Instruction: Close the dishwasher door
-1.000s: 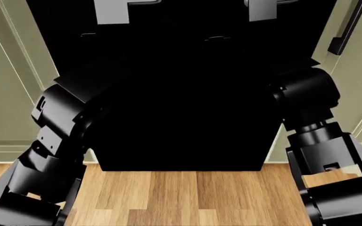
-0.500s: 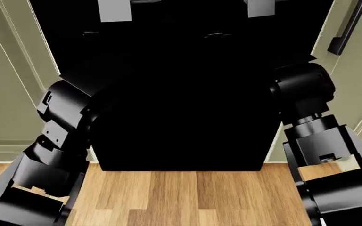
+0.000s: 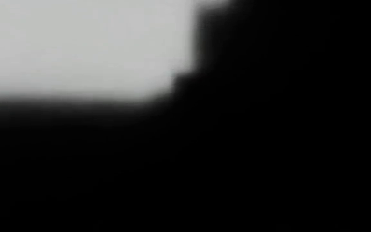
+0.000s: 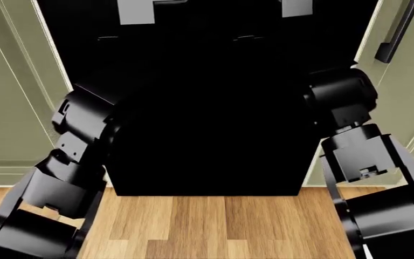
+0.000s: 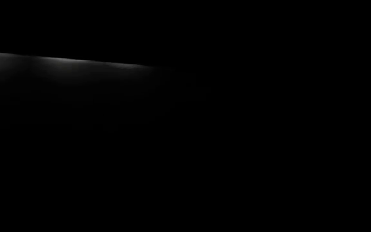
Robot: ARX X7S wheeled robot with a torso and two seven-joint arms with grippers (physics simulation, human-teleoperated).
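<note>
Head view: one dishwasher door (image 4: 207, 118), two arms reaching in.

No writing, label, brand, number or sign can be read anywhere: the dishwasher door (image 4: 207, 118) is a plain glossy black panel, and both wrist views are too dark and blurred to show any marks at all.

The dishwasher door (image 4: 207, 118) stands between two cabinet doors (image 4: 6, 97).
</note>
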